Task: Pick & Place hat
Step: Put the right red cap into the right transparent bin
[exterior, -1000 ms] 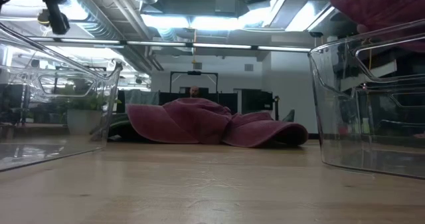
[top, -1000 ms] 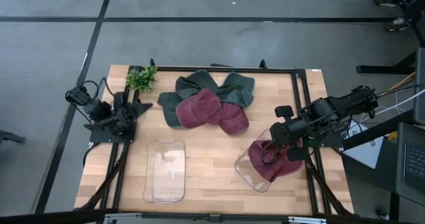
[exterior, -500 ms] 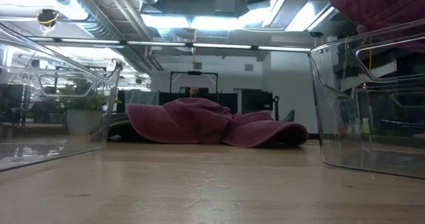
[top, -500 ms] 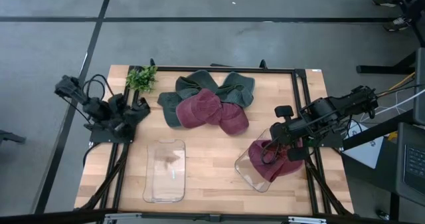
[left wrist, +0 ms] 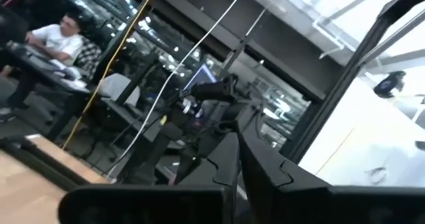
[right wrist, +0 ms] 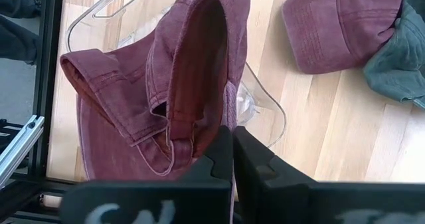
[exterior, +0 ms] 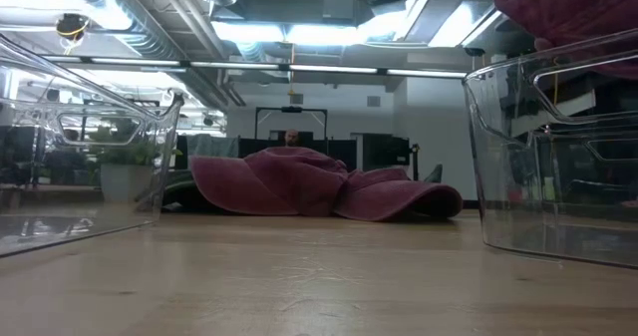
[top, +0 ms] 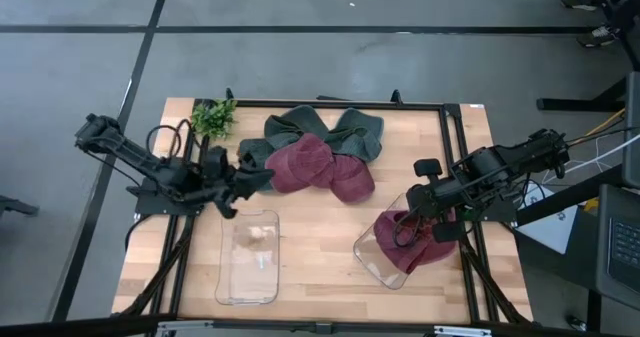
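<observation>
On the left, our left gripper (top: 262,177) has its jaws closed on nothing, stretched out over the desk (top: 320,242) toward the pile of hats. The nearest dark green hat (top: 258,163) lies just beside the jaws. Below the jaws sits an empty clear bin (top: 248,258). Further right, two maroon hats (top: 320,167) lie in the heap, overlapping more green ones. On the right, our right gripper (right wrist: 232,159) has its jaws clamped on the rim of a maroon hat (right wrist: 166,84), which drapes over the edge of a second clear bin (top: 380,262), held still.
</observation>
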Tool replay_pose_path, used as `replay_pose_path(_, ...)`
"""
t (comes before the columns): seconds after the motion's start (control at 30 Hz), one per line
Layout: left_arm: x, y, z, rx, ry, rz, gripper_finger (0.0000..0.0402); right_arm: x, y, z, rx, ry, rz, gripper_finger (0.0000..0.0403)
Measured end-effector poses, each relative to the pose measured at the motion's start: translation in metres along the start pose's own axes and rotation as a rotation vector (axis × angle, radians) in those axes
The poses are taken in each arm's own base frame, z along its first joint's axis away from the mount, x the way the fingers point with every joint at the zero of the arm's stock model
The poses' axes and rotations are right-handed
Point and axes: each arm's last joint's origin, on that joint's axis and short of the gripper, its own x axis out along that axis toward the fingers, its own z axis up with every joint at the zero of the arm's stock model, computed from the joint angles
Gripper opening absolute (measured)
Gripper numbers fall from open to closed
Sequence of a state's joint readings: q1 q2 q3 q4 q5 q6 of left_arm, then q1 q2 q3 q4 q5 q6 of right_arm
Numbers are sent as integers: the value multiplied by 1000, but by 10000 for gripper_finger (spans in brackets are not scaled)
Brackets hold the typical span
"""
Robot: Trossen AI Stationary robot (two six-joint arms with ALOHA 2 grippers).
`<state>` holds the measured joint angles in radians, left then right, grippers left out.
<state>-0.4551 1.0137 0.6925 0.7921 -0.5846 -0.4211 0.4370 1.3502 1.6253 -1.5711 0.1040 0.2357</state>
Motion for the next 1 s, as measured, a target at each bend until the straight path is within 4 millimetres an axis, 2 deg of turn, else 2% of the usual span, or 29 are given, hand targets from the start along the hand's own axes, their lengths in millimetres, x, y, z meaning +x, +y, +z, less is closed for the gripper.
replay_pose_path(0.17,24,-1,-20,-14,52,12,15,0,0,0,4,0,0,1)
replay_pose_path(0.4,71,6,-55,32,224,-100,13,0,-2,0,75,-15,-52,1)
replay_pose_path(0.5,91,15,-70,60,302,-43,17,0,-2,0,112,-18,-61,1)
replay_pose_path(0.67,118,37,-90,6,431,83,25,-4,-3,1,159,-40,-79,0)
replay_pose_path(0.83,131,52,-109,-7,551,93,55,-24,-6,3,193,-133,-98,0)
replay_pose_path(1.0,139,66,-121,-31,590,102,117,-47,-9,4,215,-233,-104,0)
